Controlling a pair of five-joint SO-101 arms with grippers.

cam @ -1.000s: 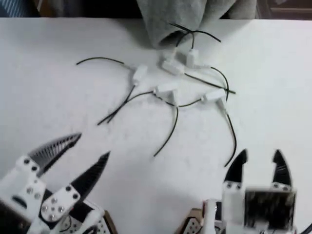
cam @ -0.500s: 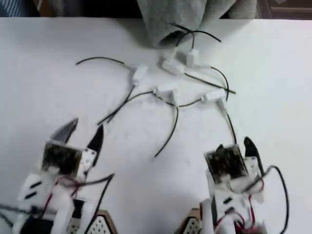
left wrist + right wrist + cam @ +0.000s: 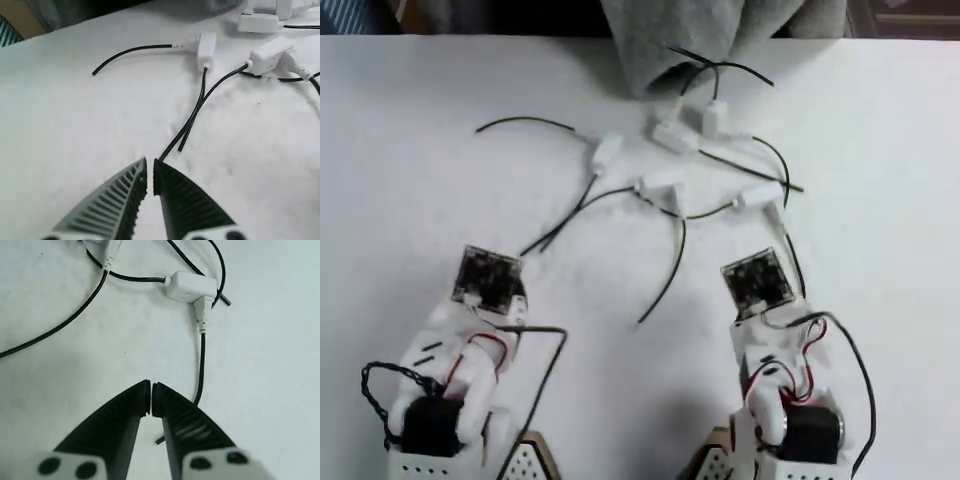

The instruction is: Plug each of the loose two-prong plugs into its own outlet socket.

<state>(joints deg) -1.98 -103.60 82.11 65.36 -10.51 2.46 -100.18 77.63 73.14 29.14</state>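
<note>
We see a white desk (image 3: 880,150) with a faintly mottled surface. Along its far edge the room is dark, and one grey cloth (image 3: 670,40) hangs over that edge onto the desktop. A blue striped object (image 3: 345,15) sits in the far left corner. There are two arms. The left arm (image 3: 460,340) and the right arm (image 3: 775,350) stand side by side at the near edge, each with a bare circuit board on top. Beyond them, in the middle of the desk, thin black cords (image 3: 670,262) lie in a loose tangle, and among them we see several white connector bodies (image 3: 660,182). From above we cannot tell which are plugs and which are sockets. The left end effector (image 3: 150,175) is closed on nothing, its tips just short of two cut cord ends (image 3: 172,147) on the desk. The right end effector (image 3: 151,399) is also closed and empty. One socket block (image 3: 191,287) lies beyond it, and one plug (image 3: 201,315) touches that block. We cannot tell whether the plug is seated. The plug's cord runs back beneath the right-hand finger (image 3: 190,432).
</note>
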